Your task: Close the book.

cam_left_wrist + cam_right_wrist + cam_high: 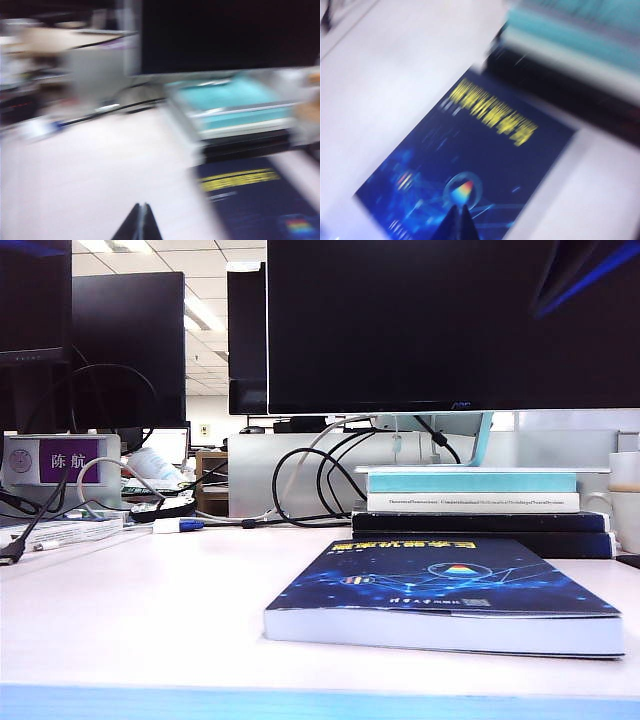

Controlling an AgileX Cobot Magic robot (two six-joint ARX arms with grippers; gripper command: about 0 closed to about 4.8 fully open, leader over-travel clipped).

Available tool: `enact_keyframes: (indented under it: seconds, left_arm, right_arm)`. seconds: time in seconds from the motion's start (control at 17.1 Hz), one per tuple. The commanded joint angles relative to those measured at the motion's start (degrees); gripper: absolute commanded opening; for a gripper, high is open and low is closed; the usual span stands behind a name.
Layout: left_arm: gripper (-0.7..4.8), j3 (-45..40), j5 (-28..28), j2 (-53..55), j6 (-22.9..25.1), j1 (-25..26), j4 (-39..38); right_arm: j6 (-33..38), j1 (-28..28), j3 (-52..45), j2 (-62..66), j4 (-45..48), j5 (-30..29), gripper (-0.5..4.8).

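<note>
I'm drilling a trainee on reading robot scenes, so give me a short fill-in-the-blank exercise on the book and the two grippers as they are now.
1. The blue book lies flat on the table with its cover ____.
2. The left gripper is shut and holds ____.
3. The right gripper, shut, hangs over the book's ____ triangle.
4. Behind the book stands a ____ of other books.

Missing words: closed; nothing; rainbow; stack

A glossy, smooth cover is seen on the book [450, 580], above a matt white paper page block. The table [130, 610] is finished smooth and pale, and the stacked books [475, 502] look matt.
</note>
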Motion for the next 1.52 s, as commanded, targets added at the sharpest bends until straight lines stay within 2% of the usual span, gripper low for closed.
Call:
enact_keyframes:
  seconds: [0.06, 0.12, 0.18, 0.29, 0.41, 0.47, 0.58, 0.7, 0.94, 1.05, 1.29, 1.4, 1.52]
  left_arm:
    - [-0.05, 0.15, 8.31, -1.70, 1.62, 9.40, -7.34]
    - [-0.05, 0.07, 10.29, -1.95, 1.64, 13.16, -8.26]
    - [-0.05, 0.07, 13.92, -2.23, 1.40, 18.97, -8.28]
    - [-0.05, 0.07, 12.96, -3.32, -0.48, 22.16, -7.69]
    - [-0.05, -0.44, 7.48, -4.63, -1.09, 20.48, -7.39]
    - [-0.01, -2.29, 1.66, -6.80, -0.52, 17.18, -6.12]
    - [-0.02, -5.01, -1.92, -10.75, -0.57, 15.15, -5.03]
    - [-0.02, -9.38, -1.88, -16.96, -2.34, 15.10, -4.35]
    - [-0.05, -16.50, -1.88, -24.68, -6.23, 15.12, -0.48]
    - [-0.05, -19.30, -1.99, -27.67, -5.84, 15.12, 1.14]
    - [-0.05, -27.82, -6.21, -28.52, -7.04, 15.19, 12.07]
    - [-0.05, -31.32, -5.62, -29.00, -5.68, 15.19, 14.34]
    - [-0.05, -32.87, -5.62, -29.20, -5.51, 15.19, 13.11]
  right_arm:
    - [0.42, 0.00, -0.48, -4.52, 4.07, 6.80, -0.02]
    - [0.50, 0.02, -2.43, -7.52, 8.07, 8.96, -0.02]
    - [2.32, 0.00, -7.58, -13.16, 17.07, 11.69, -0.02]
    - [3.50, 0.00, -13.64, -18.62, 23.91, 14.25, -0.02]
    - [4.46, 0.00, -20.52, -22.93, 27.74, 14.43, -0.02]
    - [5.01, 0.00, -25.75, -25.81, 30.25, 15.67, -0.02]
    - [5.55, 0.02, -30.32, -29.81, 34.42, 17.33, -0.02]
    - [6.21, 0.00, -34.93, -36.50, 39.74, 17.35, -0.02]
    - [6.16, -0.02, -41.57, -46.82, 44.26, 19.50, -0.02]
    - [6.19, 0.09, -47.06, -53.05, 46.42, 19.26, -0.02]
    - [6.29, -0.26, -56.19, -59.21, 48.94, 21.84, -0.02]
    - [5.11, -1.09, -59.08, -59.21, 50.69, 22.47, -0.02]
    - [4.31, -3.13, -59.93, -59.21, 47.21, 23.23, -0.02]
